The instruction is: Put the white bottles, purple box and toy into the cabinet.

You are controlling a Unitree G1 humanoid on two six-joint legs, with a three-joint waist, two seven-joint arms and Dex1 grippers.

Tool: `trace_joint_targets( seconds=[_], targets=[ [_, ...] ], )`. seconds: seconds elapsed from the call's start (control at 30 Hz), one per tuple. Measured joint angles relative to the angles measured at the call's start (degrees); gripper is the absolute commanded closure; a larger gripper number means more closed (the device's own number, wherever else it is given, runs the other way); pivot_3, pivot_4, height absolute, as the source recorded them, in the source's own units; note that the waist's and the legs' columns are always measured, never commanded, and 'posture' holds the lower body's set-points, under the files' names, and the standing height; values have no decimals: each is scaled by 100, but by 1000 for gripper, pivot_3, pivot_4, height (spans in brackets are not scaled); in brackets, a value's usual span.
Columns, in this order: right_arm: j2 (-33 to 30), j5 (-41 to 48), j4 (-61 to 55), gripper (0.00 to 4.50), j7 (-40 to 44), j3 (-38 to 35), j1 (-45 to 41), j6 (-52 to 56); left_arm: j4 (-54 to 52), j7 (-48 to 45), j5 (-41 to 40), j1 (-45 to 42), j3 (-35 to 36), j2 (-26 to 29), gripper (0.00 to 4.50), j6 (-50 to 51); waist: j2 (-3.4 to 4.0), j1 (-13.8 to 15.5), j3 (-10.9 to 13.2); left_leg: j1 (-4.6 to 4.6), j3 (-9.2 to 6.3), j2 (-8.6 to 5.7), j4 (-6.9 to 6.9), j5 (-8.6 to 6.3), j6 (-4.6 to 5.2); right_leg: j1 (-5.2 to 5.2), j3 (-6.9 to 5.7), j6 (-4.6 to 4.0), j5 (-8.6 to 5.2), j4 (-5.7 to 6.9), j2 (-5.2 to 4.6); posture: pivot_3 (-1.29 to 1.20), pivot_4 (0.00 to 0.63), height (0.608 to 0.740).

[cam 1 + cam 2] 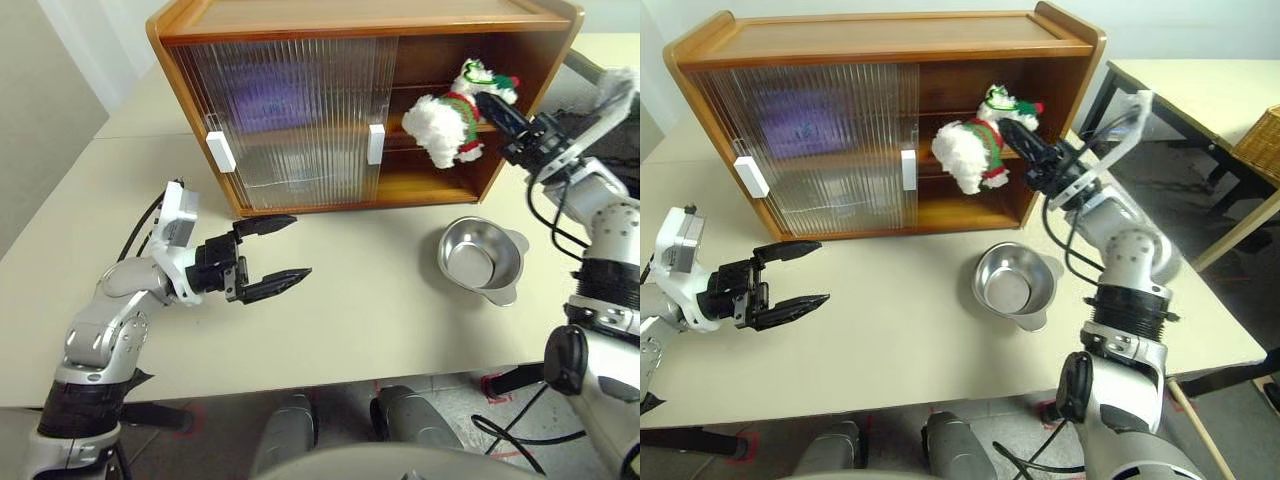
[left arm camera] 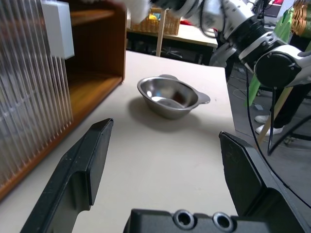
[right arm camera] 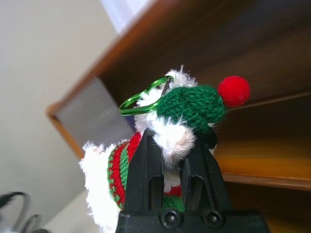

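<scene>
Two grippers at work. Lower left of frame: left gripper [image 1: 277,255], jaws spread wide, empty, hovering over bare table [image 1: 340,330]. Upper centre: cabinet [image 1: 350,20], ribbed doors [image 1: 290,120] slid over left half, purple box [image 1: 262,100] dim behind them on upper shelf, right half open. Bottles hard to make out behind the ribbing. Right of centre: toy [image 1: 447,118] hanging at the open bay, level with the shelf edge, pinched by its head in right gripper [image 1: 497,107], jaws nearly closed on the plush. Lower right: steel bowl [image 1: 483,258] on table, untouched. Step in hand, by judgement: delivering toy, likely last item. Next: push farther into the bay, settle toy on a shelf, spread jaws, draw back clear of the door.
</scene>
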Motion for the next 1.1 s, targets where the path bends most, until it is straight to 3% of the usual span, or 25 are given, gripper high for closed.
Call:
trace_joint_targets(
  seconds=[0.5, 1.03, 1.1],
  targets=[
    [806, -1004, 1198, 4302, -1024, 18, -800, -2066, -13, 58, 4, 20, -6, -11, 0, -20, 5, 14, 1, -40, -16, 9, -15, 0, 0, -52, -10, 5, 28, 2, -2, -119, 45, 740],
    [1170, -1713, 3527, 4302, -1119, 71, -2157, -3624, -12, 103, 19, -149, -43, -17, 0, 30, 16, -71, 1, -83, -18, 22, -21, 0, 1, -96, -14, 1, 41, 6, -3, -121, 52, 740],
    [1170, -1782, 3680, 3577, -1103, 83, -2228, -3685, -15, 112, 20, -144, -43, -17, 0, 33, 17, -70, 1, -83, -18, 23, -24, 0, 1, -96, -16, 0, 42, 6, -3, -108, 57, 740]
  ],
)
